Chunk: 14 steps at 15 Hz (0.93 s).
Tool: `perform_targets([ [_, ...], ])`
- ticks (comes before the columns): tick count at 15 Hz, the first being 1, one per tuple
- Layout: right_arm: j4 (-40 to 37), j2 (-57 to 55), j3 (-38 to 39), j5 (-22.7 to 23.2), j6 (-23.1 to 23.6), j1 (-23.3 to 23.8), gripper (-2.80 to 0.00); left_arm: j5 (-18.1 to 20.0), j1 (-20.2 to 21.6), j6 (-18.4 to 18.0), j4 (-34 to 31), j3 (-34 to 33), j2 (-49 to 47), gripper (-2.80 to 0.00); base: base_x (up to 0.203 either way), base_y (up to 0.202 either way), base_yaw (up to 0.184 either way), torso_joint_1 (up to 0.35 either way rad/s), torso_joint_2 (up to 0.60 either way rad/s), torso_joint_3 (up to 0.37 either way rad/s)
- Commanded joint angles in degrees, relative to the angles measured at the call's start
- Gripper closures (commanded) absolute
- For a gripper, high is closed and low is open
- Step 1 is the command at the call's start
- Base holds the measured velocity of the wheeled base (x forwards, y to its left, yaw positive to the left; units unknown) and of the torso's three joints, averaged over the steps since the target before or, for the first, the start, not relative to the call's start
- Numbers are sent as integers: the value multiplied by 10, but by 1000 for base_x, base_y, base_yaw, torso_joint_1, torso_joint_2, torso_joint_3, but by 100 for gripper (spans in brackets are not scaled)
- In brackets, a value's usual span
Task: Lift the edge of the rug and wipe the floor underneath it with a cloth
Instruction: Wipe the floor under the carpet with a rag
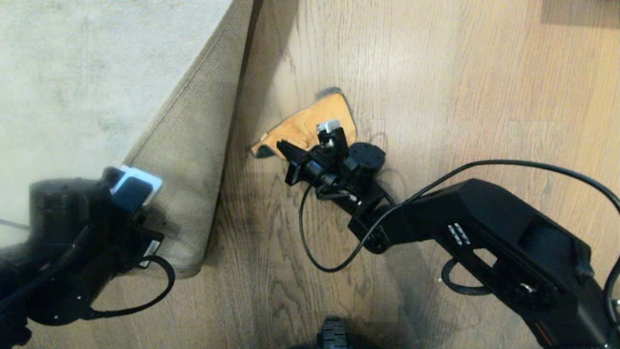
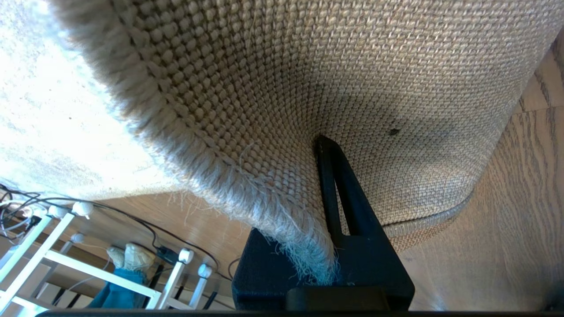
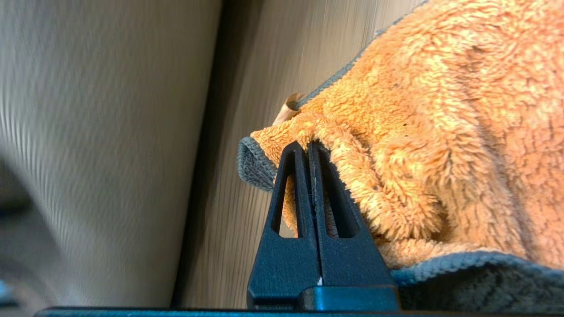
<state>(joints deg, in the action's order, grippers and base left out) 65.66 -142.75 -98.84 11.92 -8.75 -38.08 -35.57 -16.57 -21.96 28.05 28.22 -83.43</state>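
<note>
Left gripper (image 2: 324, 207) sat low at the left of the head view, jaws clamped on the rug edge (image 2: 282, 220). That corner was lifted and folded back, so the tan woven backing (image 1: 193, 145) faced up and the grey pile (image 1: 72, 72) lay further left. In the left wrist view one black finger (image 2: 339, 189) pressed against the mesh backing, with the frayed fringe hanging down between the jaws.

Right gripper (image 3: 310, 149) reached in from the right over the bare floor (image 1: 436, 72), jaws fully closed on a fold of the cloth (image 1: 315, 123). Cloth was orange side up, flat on the wood planks, just right of the raised rug edge but not touching it. Grey trim showed along the cloth's border in the right wrist view, which was motion-blurred on the rug side.

White rack legs (image 2: 44, 251) and some cables (image 2: 154, 237) stood beyond the rug in the left wrist view.
</note>
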Motion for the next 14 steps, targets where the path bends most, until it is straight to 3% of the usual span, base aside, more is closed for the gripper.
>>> perform_targets([
  [1, -19, 1, -51, -1, 0, 8, 0, -2, 0, -1, 2, 0, 0, 0, 0, 0, 0, 0, 0, 0],
  [4, -61, 2, -101, -1, 0, 16, 0, -3, 0, -1, 2, 0, 0, 0, 0, 0, 0, 0, 0, 0],
  [8, -56, 9, -93, -1, 0, 15, 0, -3, 0, -1, 2, 1, 0, 0, 0, 0, 0, 0, 0, 0],
  [14, -14, 17, 10, -1, 3, 14, 0, -3, 0, -1, 2, 1, 1, 0, 0, 0, 0, 0, 0, 0],
])
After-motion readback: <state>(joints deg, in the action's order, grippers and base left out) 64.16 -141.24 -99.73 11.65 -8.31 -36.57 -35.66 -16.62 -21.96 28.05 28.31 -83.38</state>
